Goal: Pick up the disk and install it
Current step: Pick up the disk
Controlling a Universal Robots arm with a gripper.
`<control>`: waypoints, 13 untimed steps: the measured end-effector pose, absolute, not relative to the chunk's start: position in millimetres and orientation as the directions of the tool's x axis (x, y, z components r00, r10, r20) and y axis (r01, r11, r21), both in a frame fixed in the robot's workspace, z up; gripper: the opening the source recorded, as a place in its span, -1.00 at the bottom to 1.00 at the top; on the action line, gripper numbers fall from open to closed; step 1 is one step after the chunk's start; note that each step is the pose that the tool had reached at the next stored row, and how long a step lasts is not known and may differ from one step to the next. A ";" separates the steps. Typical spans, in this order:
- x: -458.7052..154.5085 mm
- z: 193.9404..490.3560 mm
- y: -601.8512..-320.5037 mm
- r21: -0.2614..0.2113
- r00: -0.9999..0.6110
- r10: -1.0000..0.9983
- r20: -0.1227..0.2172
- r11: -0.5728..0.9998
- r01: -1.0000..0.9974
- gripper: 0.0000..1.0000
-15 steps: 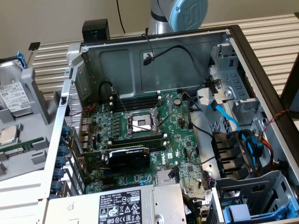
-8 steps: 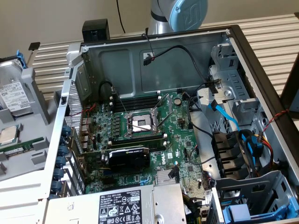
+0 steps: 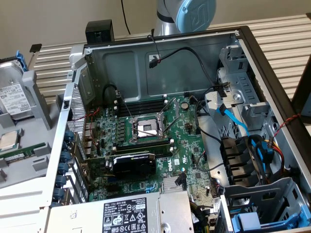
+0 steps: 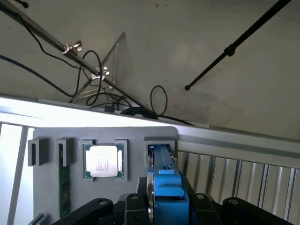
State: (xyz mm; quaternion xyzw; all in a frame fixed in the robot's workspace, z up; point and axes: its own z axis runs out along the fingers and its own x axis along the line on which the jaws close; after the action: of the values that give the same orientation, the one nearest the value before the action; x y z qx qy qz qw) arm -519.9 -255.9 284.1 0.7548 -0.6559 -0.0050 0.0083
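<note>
Pick-up stage of the disk installation. The disk (image 3: 13,97) stands on edge in a slot of the grey holder (image 3: 36,102) on the desk, at the exterior view's left, outside the open computer case (image 3: 272,73). In the holder just beside the disk lie a square CPU (image 3: 9,141) and a memory stick (image 3: 19,156), each in its own recess. Of the arm (image 3: 187,14), only a blue-capped joint shows beyond the far wall of the case.

In the wrist view the disk (image 4: 164,180) appears edge-on, its blue carrier uppermost, and it runs straight down the middle of the gripper (image 4: 165,211). The black gripper parts flank the disk on both sides. Whether the jaws are pressing on it or merely straddling it cannot be told. The CPU (image 4: 103,161) and memory stick (image 4: 63,183) sit off to one side, apart from the gripper. By this evidence the disk is not yet out of its slot and nothing has been installed. A bay with blue fittings (image 3: 245,221) shows at the near right corner of the case, beside the power supply (image 3: 131,213).

A good grasp here would probably depend on three things:
- The jaws should close squarely on the disk's flat faces, not on the flexible blue frame alone.
- The hold should be centred, as it looks now.
- Any pull should follow the line of the slot, so the disk neither binds against the holder's walls nor tilts toward the CPU.
</note>
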 end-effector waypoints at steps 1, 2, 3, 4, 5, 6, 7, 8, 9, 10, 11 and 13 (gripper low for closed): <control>-519.9 284.7 -255.9 0.019 0.140 -0.990 0.004 -0.140 -0.990 -0.25; -520.0 285.4 -255.8 0.019 0.140 -0.990 0.004 -0.140 -0.990 -0.25; -520.0 286.2 -255.7 0.019 0.140 -0.990 0.005 -0.140 -0.990 -0.25; -520.1 287.0 -255.6 0.019 0.140 -0.990 0.005 -0.140 -0.990 -0.25; -520.1 287.7 -255.4 0.019 0.140 -0.990 0.006 -0.140 -0.990 -0.25; -520.2 288.7 -255.2 0.019 0.140 -0.990 0.006 -0.139 -0.990 -0.25; -520.2 289.7 -255.0 0.019 0.140 -0.990 0.007 -0.139 -0.990 -0.25; -520.3 290.7 -254.7 0.020 0.140 -0.990 0.008 -0.139 -0.990 -0.25; -520.3 291.4 -254.4 0.020 0.140 -0.990 0.009 -0.139 -0.990 -0.25; -520.3 292.1 -254.2 0.020 0.140 -0.990 0.010 -0.139 -0.990 -0.25; -520.3 292.9 -254.0 0.020 0.140 -0.990 0.011 -0.139 -0.990 -0.25; -520.4 294.6 -253.6 0.020 0.140 -0.990 0.013 -0.139 -0.990 -0.25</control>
State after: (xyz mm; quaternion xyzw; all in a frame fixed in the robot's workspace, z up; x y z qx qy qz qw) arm -520.4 -253.6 294.6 0.7548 -0.6559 -0.0018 0.0119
